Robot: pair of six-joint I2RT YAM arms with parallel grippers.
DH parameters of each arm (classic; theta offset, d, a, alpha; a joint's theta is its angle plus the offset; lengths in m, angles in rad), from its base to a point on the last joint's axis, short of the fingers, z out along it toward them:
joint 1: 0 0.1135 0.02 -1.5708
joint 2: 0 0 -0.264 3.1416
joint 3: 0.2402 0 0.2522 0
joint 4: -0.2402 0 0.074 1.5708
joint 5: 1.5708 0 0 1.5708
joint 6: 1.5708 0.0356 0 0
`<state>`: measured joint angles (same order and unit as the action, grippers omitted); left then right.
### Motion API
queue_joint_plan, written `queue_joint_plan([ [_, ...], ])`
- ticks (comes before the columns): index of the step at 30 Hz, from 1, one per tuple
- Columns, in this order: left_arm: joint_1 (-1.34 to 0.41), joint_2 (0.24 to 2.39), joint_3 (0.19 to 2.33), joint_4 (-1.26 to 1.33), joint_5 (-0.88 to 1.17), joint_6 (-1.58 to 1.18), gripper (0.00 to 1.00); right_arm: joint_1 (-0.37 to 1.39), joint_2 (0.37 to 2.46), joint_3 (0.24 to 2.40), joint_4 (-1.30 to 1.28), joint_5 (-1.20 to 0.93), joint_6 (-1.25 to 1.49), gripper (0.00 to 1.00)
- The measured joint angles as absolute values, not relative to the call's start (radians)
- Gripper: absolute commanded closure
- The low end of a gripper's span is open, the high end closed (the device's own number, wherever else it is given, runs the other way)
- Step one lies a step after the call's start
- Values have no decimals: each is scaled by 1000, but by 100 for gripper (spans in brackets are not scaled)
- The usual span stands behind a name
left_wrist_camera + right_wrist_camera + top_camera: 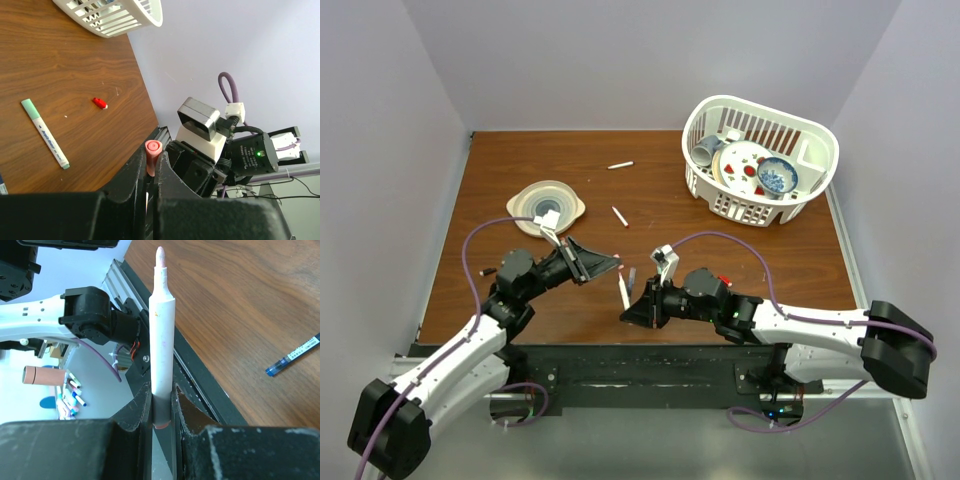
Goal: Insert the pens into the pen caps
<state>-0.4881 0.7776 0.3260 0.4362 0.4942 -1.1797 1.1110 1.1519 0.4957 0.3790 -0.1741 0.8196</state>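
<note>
Your left gripper [152, 175]: jaws clenched on a pink cap [153, 150], which sticks out past the fingertips.
Your right gripper [161, 407]: jaws grasping a white pen [163, 330] by its rear end, pink tip bare.
On your table [75, 75]: green-capped pen [46, 134] and red cap [100, 103], lying apart.

Readable text: none can be made out.
Green-capped pen [45, 134] barrel: a line of blue print, too small to read.
Blue-tipped pen [294, 355] barrel: dark lettering along its white label, too blurred to read.
</note>
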Motion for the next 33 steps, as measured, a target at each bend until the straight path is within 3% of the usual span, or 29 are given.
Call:
queue_joint_plan([
  [33, -488, 739, 343, 298, 590, -994, 100, 1120, 1132, 533, 294, -145, 799, 100],
])
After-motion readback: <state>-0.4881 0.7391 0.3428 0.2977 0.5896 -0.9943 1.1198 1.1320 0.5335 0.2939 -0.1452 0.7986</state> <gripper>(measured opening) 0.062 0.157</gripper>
